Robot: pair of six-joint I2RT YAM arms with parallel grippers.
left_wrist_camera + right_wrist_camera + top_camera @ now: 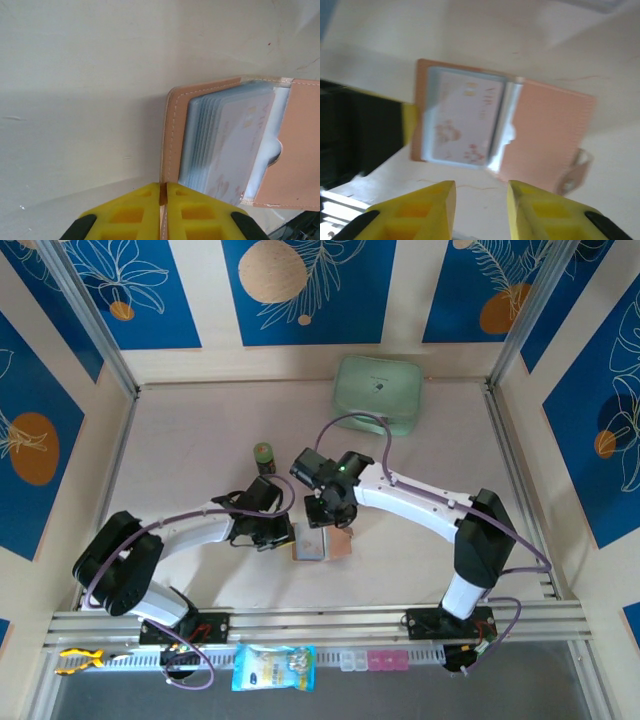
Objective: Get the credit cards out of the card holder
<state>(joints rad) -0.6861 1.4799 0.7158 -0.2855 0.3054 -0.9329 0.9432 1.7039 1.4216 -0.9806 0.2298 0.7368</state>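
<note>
Left wrist view shows the card holder (295, 150) lying open on the pale table (80, 75). Its tan, leather-like covers have pale stitching along the rim. The half at 9 o'clock carries a fanned stack of clear sleeves (197, 145). The top sleeve holds a credit card (235, 145), pale, with pinkish printing and the letters VIP. How many more cards sit in the sleeves beneath cannot be told. The half at 3 o'clock is bare tan, and a clear pocket with a thumb notch sits at the fold. From the right wrist, a snap tab (575, 167) hangs off the holder's outer edge at about 4 o'clock. The left gripper (163, 192) is clamped on the cover edge at 6 o'clock of the left wrist view, its yellow fingers pressed together on the leather. The right gripper (481, 192) hangs over the holder (550, 130) with its fingers apart and nothing between them. In the top external view the holder (323, 545) lies between the two grippers, near the table's front edge. A mint-green case (378, 392) lies well apart at 1 o'clock from it. A small dark cylinder (264, 457) stands at 11 o'clock, and a blue packet (273, 667) rests on the rail at 7 o'clock.
</note>
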